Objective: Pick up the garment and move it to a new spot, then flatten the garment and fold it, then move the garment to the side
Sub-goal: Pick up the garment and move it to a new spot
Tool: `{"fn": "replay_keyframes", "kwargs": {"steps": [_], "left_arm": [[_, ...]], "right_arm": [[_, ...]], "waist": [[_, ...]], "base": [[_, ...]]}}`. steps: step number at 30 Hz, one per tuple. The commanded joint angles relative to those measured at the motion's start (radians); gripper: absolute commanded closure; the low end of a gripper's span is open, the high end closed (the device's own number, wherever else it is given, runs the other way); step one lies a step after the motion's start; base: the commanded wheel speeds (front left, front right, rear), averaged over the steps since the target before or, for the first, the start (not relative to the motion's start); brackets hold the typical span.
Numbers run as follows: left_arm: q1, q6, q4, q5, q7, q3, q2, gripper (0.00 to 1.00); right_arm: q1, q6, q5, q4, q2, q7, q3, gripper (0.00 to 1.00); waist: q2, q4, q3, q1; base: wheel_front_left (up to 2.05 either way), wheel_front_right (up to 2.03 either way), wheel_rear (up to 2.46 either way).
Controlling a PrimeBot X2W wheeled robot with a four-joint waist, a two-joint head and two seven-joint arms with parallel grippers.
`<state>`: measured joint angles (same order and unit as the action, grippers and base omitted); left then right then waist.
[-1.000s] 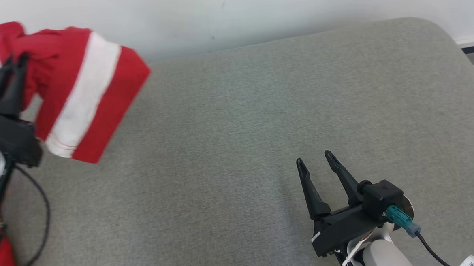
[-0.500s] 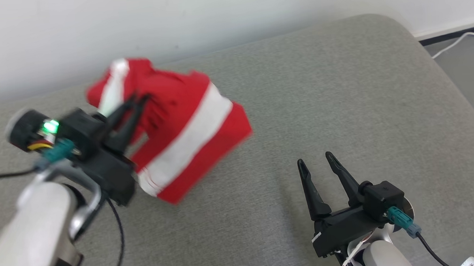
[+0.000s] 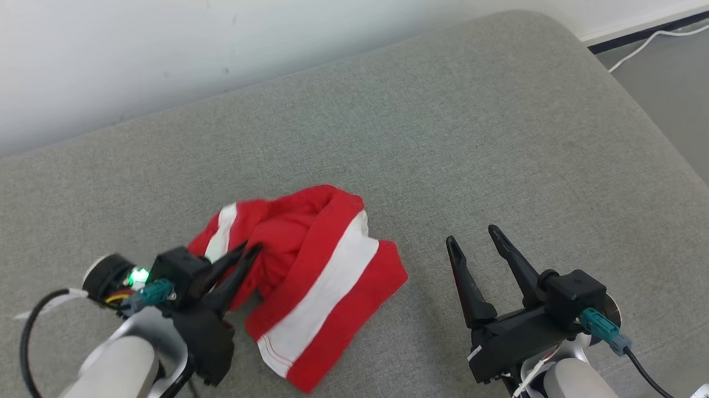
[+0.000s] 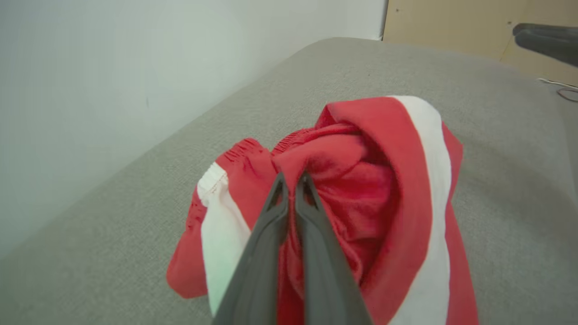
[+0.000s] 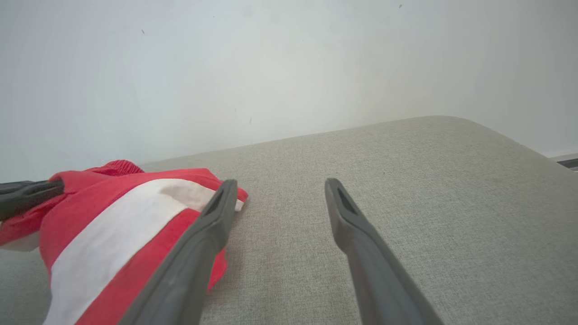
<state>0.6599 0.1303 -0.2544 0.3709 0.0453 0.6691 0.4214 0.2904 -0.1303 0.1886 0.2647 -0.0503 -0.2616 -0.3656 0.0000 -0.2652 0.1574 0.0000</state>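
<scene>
On the grey cushion: red-and-white garment, bunched up, resting around 7 o'clock in the head view.
Left gripper: at 8 o'clock, fingers pinched together on a red fold of the garment.
Right gripper: at 5 o'clock, fingers spread wide, holding nothing, near the garment's striped edge.

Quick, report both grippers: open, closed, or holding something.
The left gripper is closed, pinching a fold of the red and white garment.
The right gripper is open, holding nothing, above the grey cushion.
</scene>
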Motion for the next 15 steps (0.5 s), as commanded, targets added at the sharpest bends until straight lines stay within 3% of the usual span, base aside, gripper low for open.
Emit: {"fn": "replay_keyframes", "kwargs": {"steps": [1, 4, 5, 6, 15], "left_arm": [[-0.011, -0.001, -0.043, 0.002, 0.023, 0.018, 0.01, 1.0], [-0.01, -0.001, -0.116, 0.01, 0.072, 0.026, -0.007, 0.99], [-0.009, -0.004, -0.136, 0.003, 0.091, 0.028, -0.011, 0.18], [-0.011, -0.009, -0.155, 0.002, 0.107, 0.028, -0.019, 0.0], [-0.075, -0.058, -0.163, 0.05, 0.182, 0.011, -0.101, 0.0]], "right_arm": [[0.001, -0.001, -0.005, -0.002, 0.0, -0.005, 0.001, 0.0], [-0.003, -0.001, -0.004, -0.001, 0.001, -0.003, 0.003, 0.0], [-0.005, -0.001, -0.004, -0.001, 0.001, -0.003, 0.003, 0.0], [-0.009, -0.001, -0.004, -0.002, 0.0, -0.004, 0.004, 0.0], [-0.033, -0.001, -0.002, -0.005, 0.0, -0.004, 0.018, 0.0]], "waist": [[0.0, 0.0, 0.0, 0.0], [0.0, 0.009, -0.005, 0.0], [0.0, 0.013, -0.007, 0.0], [0.0, 0.018, -0.01, 0.0], [0.0, 0.073, -0.026, 0.0]], "base": [[0.0, 0.0, 0.0], [0.0, 0.0, 0.0], [0.0, 0.0, 0.0], [0.0, 0.0, 0.0], [0.0, 0.0, 0.0]]}}
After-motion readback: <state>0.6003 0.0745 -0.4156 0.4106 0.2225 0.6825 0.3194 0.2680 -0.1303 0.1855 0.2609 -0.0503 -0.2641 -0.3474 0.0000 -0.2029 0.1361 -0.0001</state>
